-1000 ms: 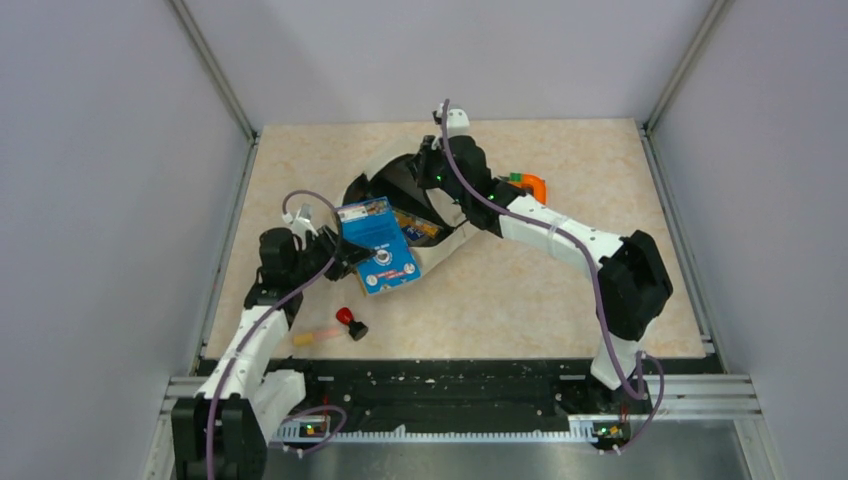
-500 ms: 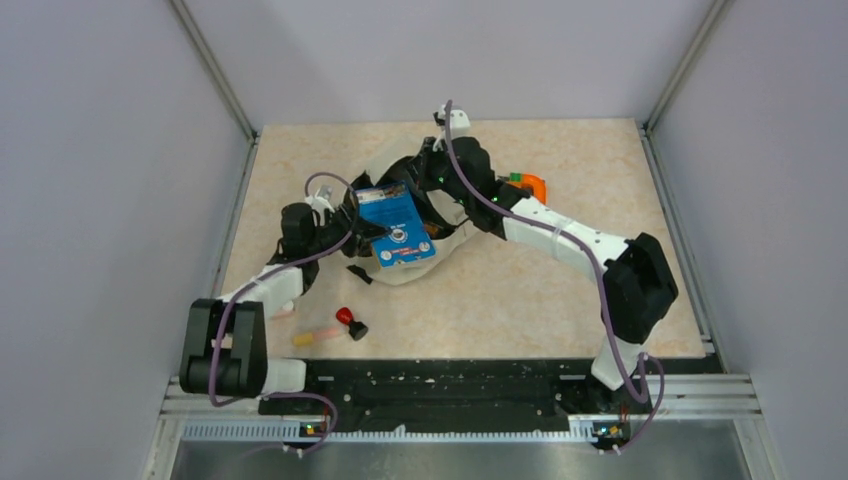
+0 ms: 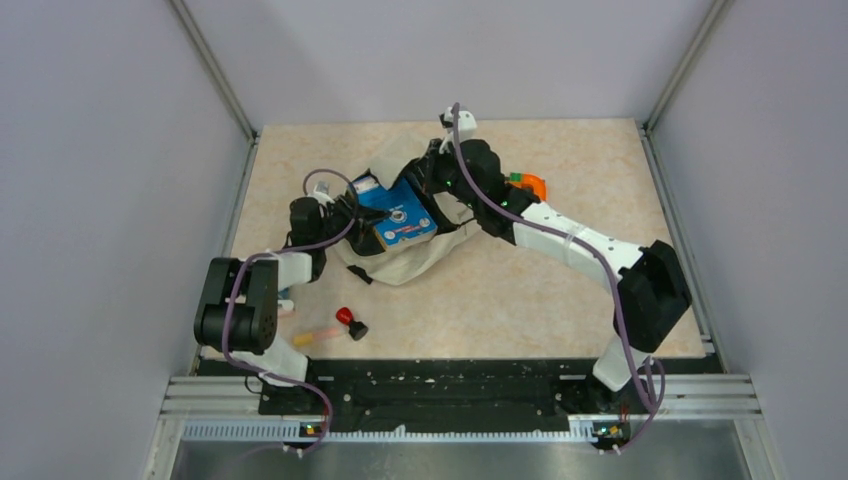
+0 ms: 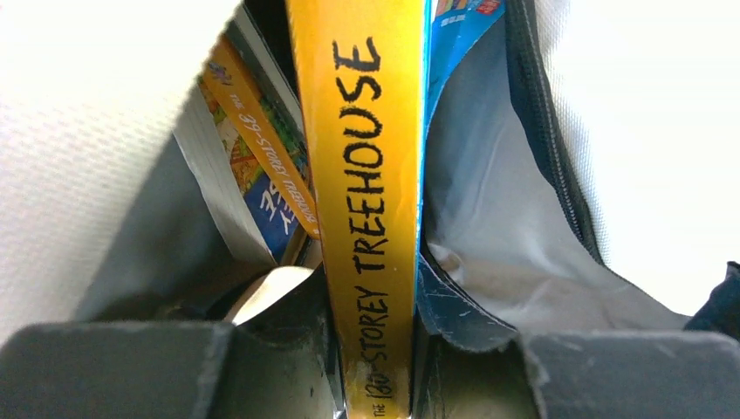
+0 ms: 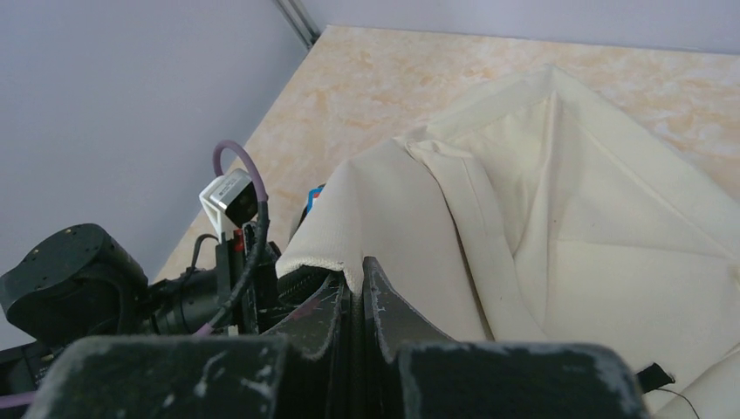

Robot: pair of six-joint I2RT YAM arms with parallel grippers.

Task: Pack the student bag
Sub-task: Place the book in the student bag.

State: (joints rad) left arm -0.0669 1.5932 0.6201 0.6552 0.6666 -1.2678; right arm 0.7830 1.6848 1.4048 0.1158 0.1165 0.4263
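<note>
The student bag (image 3: pixel 405 262) lies mid-table, a cream fabric backpack with its mouth facing left. My left gripper (image 3: pixel 352 215) is shut on a blue book (image 3: pixel 398 214) with a yellow spine (image 4: pixel 375 175) reading "130-Storey Treehouse". The book is partly inside the bag's mouth, between the grey lining (image 4: pixel 497 218) and other books (image 4: pixel 257 161) inside. My right gripper (image 5: pixel 358 284) is shut on the bag's cream rim (image 5: pixel 384 201), holding it up at the top of the opening (image 3: pixel 428 178). The left gripper (image 4: pixel 377 384) clamps the spine's end where the title begins.
A red and black small item (image 3: pixel 349 320) and a pale stick-like thing (image 3: pixel 311 337) lie near the table's front left. An orange object (image 3: pixel 531 186) sits behind the right forearm. The left arm's elbow (image 3: pixel 237 312) sticks out near the left wall.
The left gripper has carried the blue book toward the back of the table, from in front of the bag into its mouth. The left elbow swung toward the back. The right gripper kept its hold on the rim.
</note>
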